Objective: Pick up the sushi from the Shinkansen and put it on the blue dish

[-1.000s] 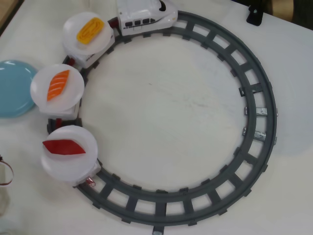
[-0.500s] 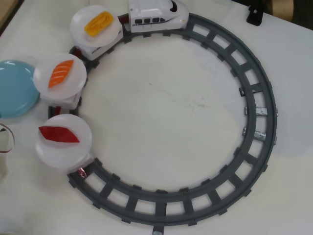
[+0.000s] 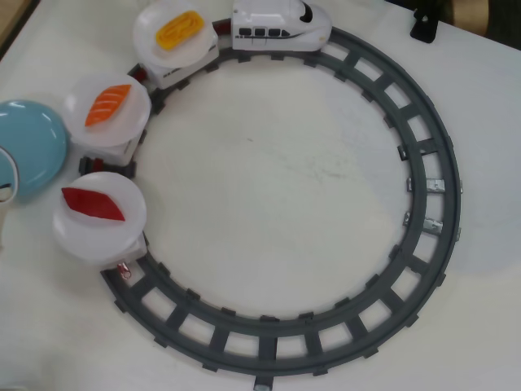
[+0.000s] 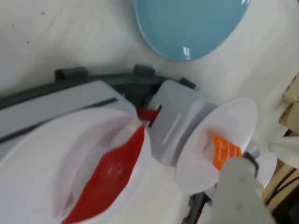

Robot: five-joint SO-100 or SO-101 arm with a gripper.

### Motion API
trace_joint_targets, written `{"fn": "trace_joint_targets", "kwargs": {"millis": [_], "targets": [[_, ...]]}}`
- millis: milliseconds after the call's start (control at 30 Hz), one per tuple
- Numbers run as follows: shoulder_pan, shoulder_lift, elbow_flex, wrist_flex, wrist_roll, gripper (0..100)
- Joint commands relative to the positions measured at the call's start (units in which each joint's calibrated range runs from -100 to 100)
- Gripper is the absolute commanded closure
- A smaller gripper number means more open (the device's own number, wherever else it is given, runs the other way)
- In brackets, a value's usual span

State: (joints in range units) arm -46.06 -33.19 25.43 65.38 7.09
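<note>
sushi [image 4: 110,179] lies flat on the rear white plate [image 3: 77,236] of the shinkansen [image 3: 281,27], close below my fingers in the wrist view. it looks like light, stiff, slick plastic, so i judge a pinch across its narrow width safest, square on so it doesn't skid. one pale finger [image 4: 240,191] shows; whether i'm released or clenched, i cannot tell. the blue dish [image 4: 187,23] sits just beyond.
</note>
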Motion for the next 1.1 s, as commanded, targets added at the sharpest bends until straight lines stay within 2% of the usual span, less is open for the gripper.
{"fn": "trace_joint_targets", "kwargs": {"millis": [0,233,533,1067], "targets": [[0.37,3.45,-9.56,4.9,-1.44,74],[6.62,16.06,-20.93,12.8,-5.83,74],[10.4,31.24,-37.7,22.9,-6.2,74],[12.78,48.17,-52.76,22.9,-6.88,74]]}}
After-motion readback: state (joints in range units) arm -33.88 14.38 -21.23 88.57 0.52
